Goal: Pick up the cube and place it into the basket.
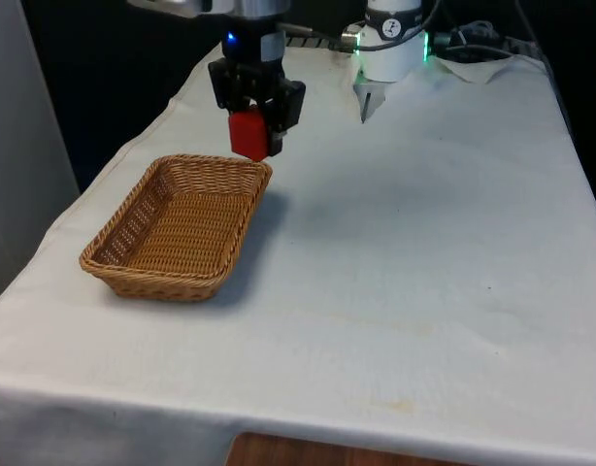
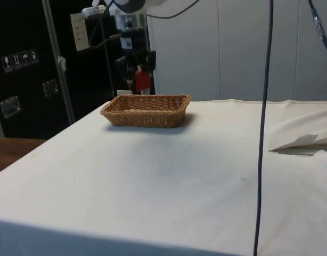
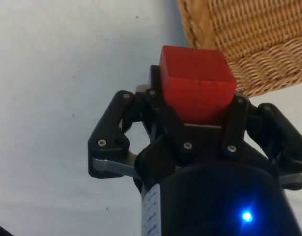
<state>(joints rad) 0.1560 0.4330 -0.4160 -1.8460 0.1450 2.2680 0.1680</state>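
My black gripper [image 1: 251,131] is shut on a red cube [image 1: 248,135] and holds it in the air. The cube [image 2: 142,80] hangs just above the far rim of a woven wicker basket [image 1: 178,225], near the corner closest to the robot. In the side view the basket [image 2: 146,110] rests on the white cloth with nothing visible inside. From the wrist, the cube [image 3: 196,81] sits between the black fingers, with the gripper [image 3: 195,105] over the cloth just outside the basket's corner [image 3: 254,44].
The white cloth [image 1: 414,252] stretches wide and bare toward the front view's right. A folded bit of cloth or paper [image 2: 304,144] lies at the side view's right. A dark cable [image 2: 264,128] hangs down in front of the side camera.
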